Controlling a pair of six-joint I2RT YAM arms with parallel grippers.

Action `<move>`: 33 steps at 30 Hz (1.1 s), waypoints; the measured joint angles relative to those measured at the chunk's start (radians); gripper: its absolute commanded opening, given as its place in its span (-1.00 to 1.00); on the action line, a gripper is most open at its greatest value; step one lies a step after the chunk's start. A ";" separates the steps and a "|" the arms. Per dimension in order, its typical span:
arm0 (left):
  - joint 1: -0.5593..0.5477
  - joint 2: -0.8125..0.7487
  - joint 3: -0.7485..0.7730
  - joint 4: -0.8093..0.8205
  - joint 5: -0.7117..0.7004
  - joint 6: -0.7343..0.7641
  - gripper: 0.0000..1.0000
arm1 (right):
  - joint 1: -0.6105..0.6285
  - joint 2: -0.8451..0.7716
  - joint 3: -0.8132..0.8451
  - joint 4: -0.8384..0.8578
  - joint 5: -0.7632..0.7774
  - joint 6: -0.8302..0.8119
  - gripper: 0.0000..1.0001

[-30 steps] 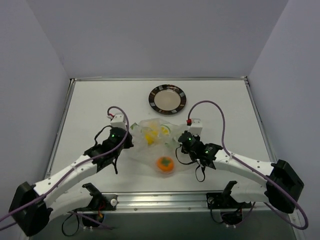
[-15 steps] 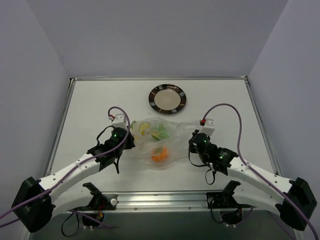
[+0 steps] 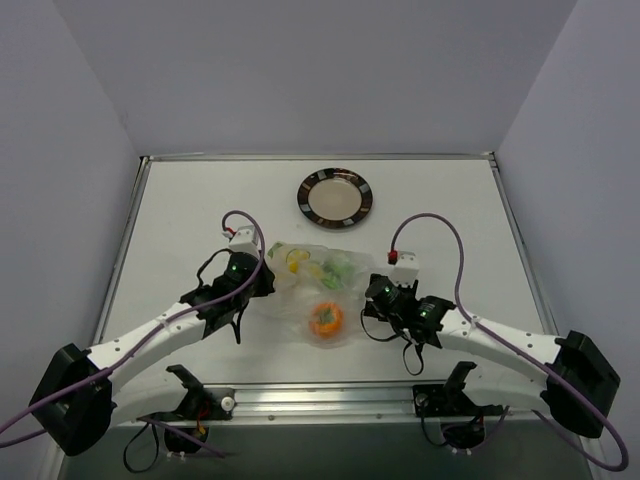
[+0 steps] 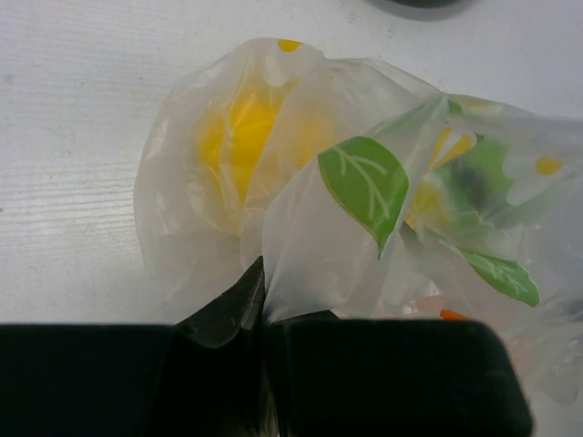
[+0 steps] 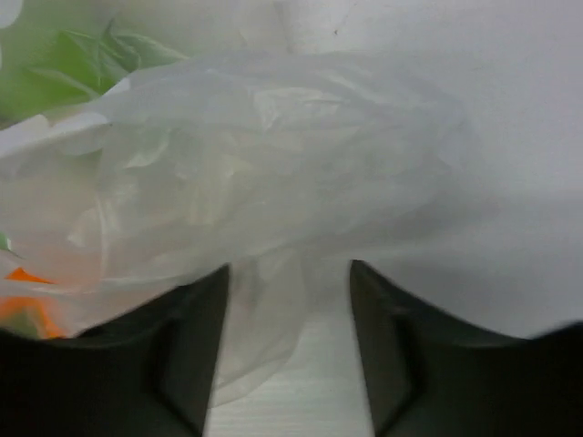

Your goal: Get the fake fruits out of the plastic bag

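Fake fruits, all three, sit inside the plastic bag [image 3: 300, 295], which lies crumpled on the table [image 3: 180, 210] between the two arms. From the top camera, the orange fruit [image 3: 326, 320] is at the near end of the bag. The yellow fruit [image 3: 296, 263] and the green fruit [image 3: 339, 267] lie side by side at its far end, the yellow one on the left. The left gripper [image 3: 264, 283] meets the bag's left edge and the right gripper [image 3: 369, 297] its right edge; from this height I cannot tell how either pair of jaws stands. A plate [image 3: 334, 197] sits farther back on the table, apart from the bag.

In the left wrist view, the left gripper [image 4: 262, 305] has its jaws pressed together on a fold of the plastic bag [image 4: 301, 246], and the film rises out from between them. Through the film the yellow fruit [image 4: 239, 137] shows as a soft glow, and the green fruit [image 4: 478, 177] shows dimly to its right. A sliver of the orange fruit [image 4: 453, 315] peeks out low on the right.

In the right wrist view, the right gripper [image 5: 290, 273] has its jaws apart. A loose fold of the plastic bag [image 5: 273, 182] hangs into the gap, unsqueezed. The orange fruit [image 5: 14, 308] shows at the left edge.
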 measured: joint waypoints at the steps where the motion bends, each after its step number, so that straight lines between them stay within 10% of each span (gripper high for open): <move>1: 0.000 0.000 0.000 0.001 0.006 0.000 -0.95 | 0.000 -0.010 0.000 -0.012 0.005 -0.009 0.52; 9: 0.000 -0.018 -0.003 0.025 0.053 0.000 -0.95 | 0.003 -0.301 0.226 -0.146 0.032 -0.103 0.77; 12: 0.000 -0.027 -0.013 0.030 0.061 0.000 -0.95 | 0.018 -0.315 0.333 -0.161 0.034 -0.134 0.61; 15: 0.000 -0.048 -0.025 0.030 0.066 0.000 -0.95 | 0.069 -0.287 0.386 -0.186 0.045 -0.170 -0.29; 18: 0.000 -0.066 -0.029 0.029 0.072 0.000 -0.95 | 0.116 -0.212 0.434 -0.210 0.053 -0.209 -0.75; 33: -0.003 -0.134 -0.072 0.027 0.088 -0.005 -0.95 | 0.174 0.302 0.361 0.084 -0.071 -0.298 -0.90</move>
